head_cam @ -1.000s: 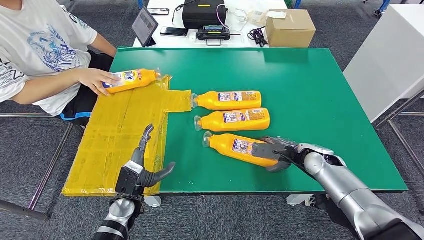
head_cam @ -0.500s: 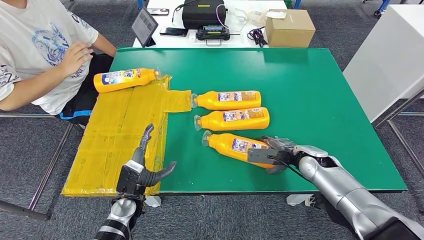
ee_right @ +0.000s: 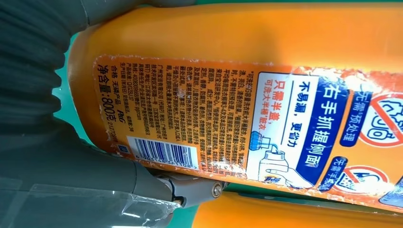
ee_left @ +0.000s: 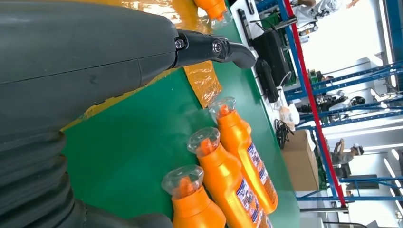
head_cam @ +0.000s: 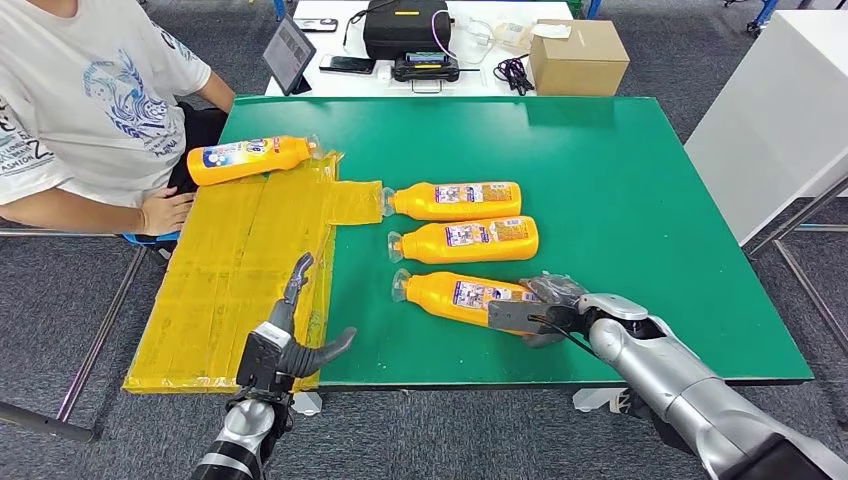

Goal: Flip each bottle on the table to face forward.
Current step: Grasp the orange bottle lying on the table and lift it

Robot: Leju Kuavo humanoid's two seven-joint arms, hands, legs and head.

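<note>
Three orange bottles lie side by side on the green table (head_cam: 620, 180), necks pointing left: a far one (head_cam: 455, 199), a middle one (head_cam: 470, 238) and the nearest one (head_cam: 455, 297). My right hand (head_cam: 545, 305) grips the nearest bottle at its base end. The right wrist view shows this bottle's back label with a barcode (ee_right: 237, 95) and my finger beneath it. Another orange bottle (head_cam: 245, 158) lies on the yellow mat (head_cam: 230, 270) at the back left. My left hand (head_cam: 290, 340) hovers open over the mat's front corner. The left wrist view shows the three bottles' clear caps (ee_left: 204, 142).
A person sits at the left, one hand (head_cam: 160, 212) beside the mat's edge. Beyond the green table, a white table carries a cardboard box (head_cam: 578, 55), a black case (head_cam: 405, 25) and a tablet (head_cam: 288, 50). A white cabinet (head_cam: 780, 120) stands at the right.
My right hand has pushed the nearest bottle leftward and turned it more level with the others. The person let go of the bottle on the mat and lowered that hand beside the mat.
</note>
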